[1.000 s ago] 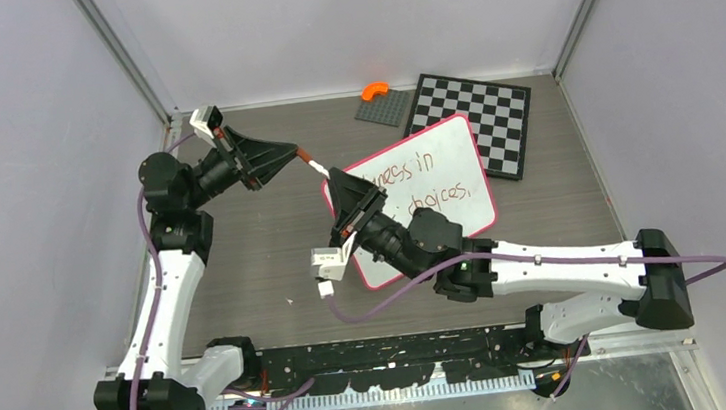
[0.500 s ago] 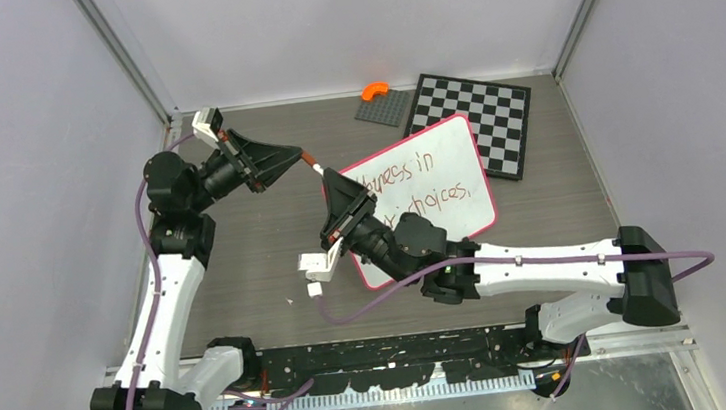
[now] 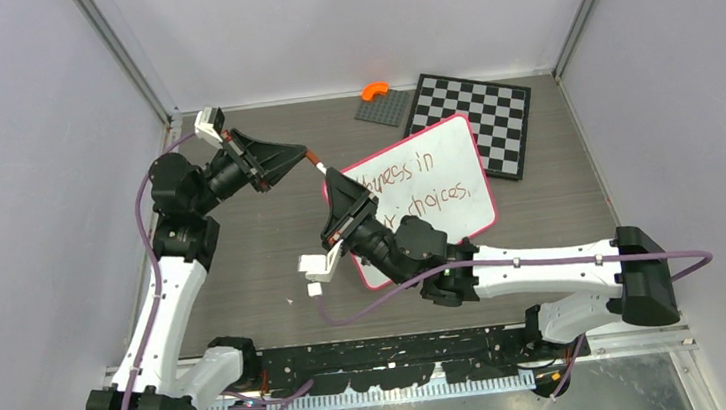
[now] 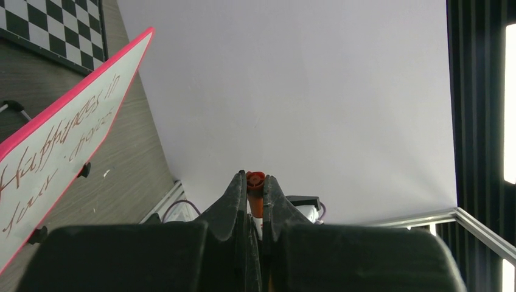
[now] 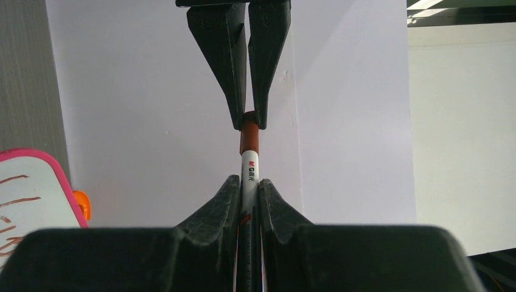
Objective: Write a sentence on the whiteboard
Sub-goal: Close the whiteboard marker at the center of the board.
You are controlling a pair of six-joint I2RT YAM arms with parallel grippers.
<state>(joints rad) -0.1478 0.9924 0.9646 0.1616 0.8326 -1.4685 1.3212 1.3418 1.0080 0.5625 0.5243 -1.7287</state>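
The whiteboard (image 3: 456,171) lies tilted at mid-table, pink-framed, and the right arm covers its left part. The sentence (image 3: 424,181) shows in red-brown as "…ness in … choices"; the left wrist view shows the sentence (image 4: 67,131) along the whiteboard (image 4: 36,182). A white marker (image 5: 249,167) is held above the table off the board's left corner. My right gripper (image 5: 248,181) is shut on its barrel. My left gripper (image 4: 256,179) is shut on the red-brown cap (image 4: 256,182), which sits in line on the marker's end. The two grippers meet tip to tip, left gripper (image 3: 299,155) and right gripper (image 3: 329,176).
A black-and-white chessboard (image 3: 476,114) lies behind the whiteboard, partly under its far corner. A grey studded plate (image 3: 385,109) with an orange piece (image 3: 373,90) sits at the back. Enclosure walls stand close on the left, right and back.
The right arm has shifted left and the left gripper has moved slightly right. Both stay shut on the marker and cap.
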